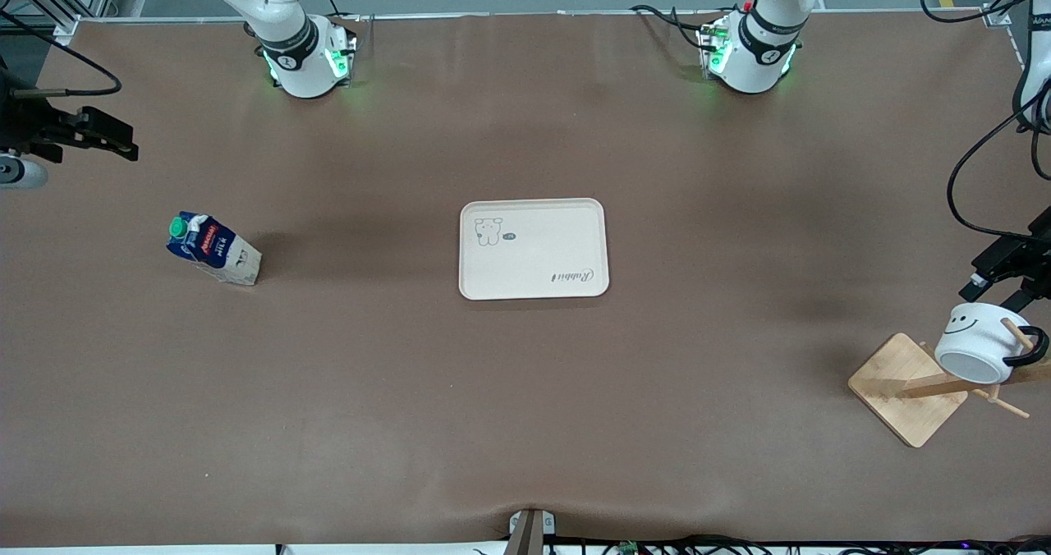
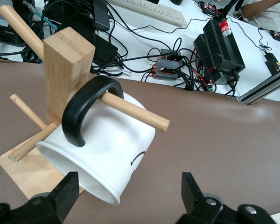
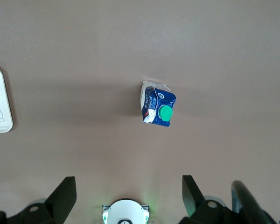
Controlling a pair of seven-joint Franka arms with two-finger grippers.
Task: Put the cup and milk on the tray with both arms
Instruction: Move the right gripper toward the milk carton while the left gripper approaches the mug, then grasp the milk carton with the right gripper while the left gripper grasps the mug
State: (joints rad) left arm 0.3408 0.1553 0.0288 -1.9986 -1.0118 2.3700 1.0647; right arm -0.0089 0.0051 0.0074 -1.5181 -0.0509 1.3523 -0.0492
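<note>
On rack peg (image 2: 130, 108), cup (image 2: 102, 151), seemingly unheld.

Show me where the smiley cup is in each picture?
Front view: the cup hangs by its black handle on the wooden rack, toward the left arm's end of the table, just below the left hand.
Left wrist view: the cup fills the middle, hooked on a peg, close under the open left hand.
Right wrist view: not in it.
Shared landmark: the wooden rack.
</note>
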